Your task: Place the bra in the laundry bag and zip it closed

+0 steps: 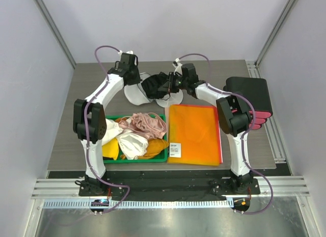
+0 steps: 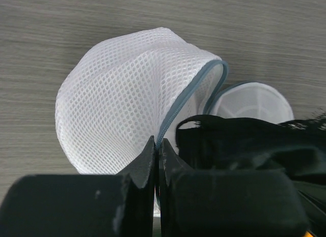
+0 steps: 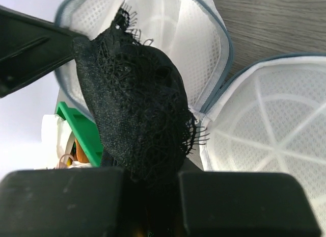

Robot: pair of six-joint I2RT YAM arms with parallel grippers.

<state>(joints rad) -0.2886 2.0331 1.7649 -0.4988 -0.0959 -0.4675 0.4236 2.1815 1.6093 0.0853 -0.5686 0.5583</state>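
The white mesh laundry bag point(image 1: 136, 94) lies open at the table's far middle, its dome point(image 2: 127, 99) held up and its round flap point(image 3: 275, 125) lying flat beside it. My left gripper point(image 2: 157, 145) is shut on the bag's grey zipper rim point(image 2: 188, 97). My right gripper point(image 1: 172, 84) is shut on the black lacy bra point(image 3: 137, 109) and holds it at the bag's mouth. The bra point(image 1: 155, 85) also shows from above, between the two grippers, and as a dark mass in the left wrist view point(image 2: 244, 145).
A green tray point(image 1: 164, 154) at the front left holds pink point(image 1: 147, 124), white point(image 1: 133, 144) and yellow point(image 1: 155, 148) garments. An orange folder point(image 1: 194, 135) lies to its right. A black case point(image 1: 249, 94) with pink items sits at the right edge.
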